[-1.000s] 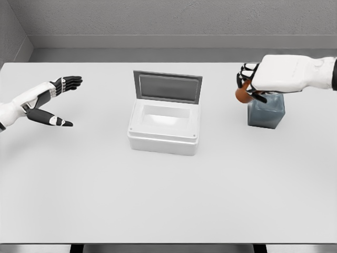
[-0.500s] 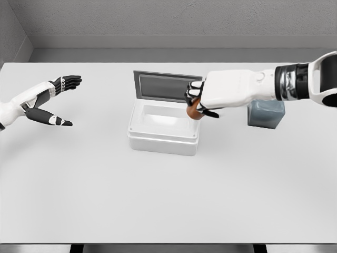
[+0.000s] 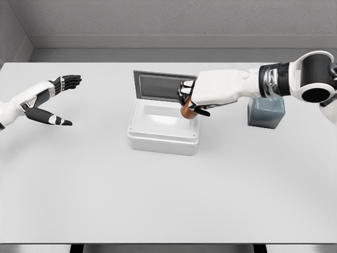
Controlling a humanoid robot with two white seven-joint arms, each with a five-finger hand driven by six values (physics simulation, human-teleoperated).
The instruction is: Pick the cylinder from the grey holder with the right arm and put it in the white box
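The right hand reaches in from the right edge of the surface, its white arm stretched leftward across the middle. Its dark fingers are curled tight around the cylinder, a small brown-orange piece that pokes out below the palm. Only the lower part of the cylinder shows; the rest is hidden inside the grip. Hand and cylinder sit over the right end of the box, above its open hollow near the rear right corner. Whether the cylinder touches the box rim cannot be told from this view.

The box is white and stands near the middle of the surface, a little toward the far edge. Its lid is tipped up at the back, showing a grey inner face. The right hand overlaps the right end of that lid in the picture.

The holder, a grey block, stands toward the right edge of the surface, well apart from the box. The right forearm passes in front of its top.

The left hand shows near the left edge of the surface, fingers stretched out flat and thumb spread apart, holding nothing.
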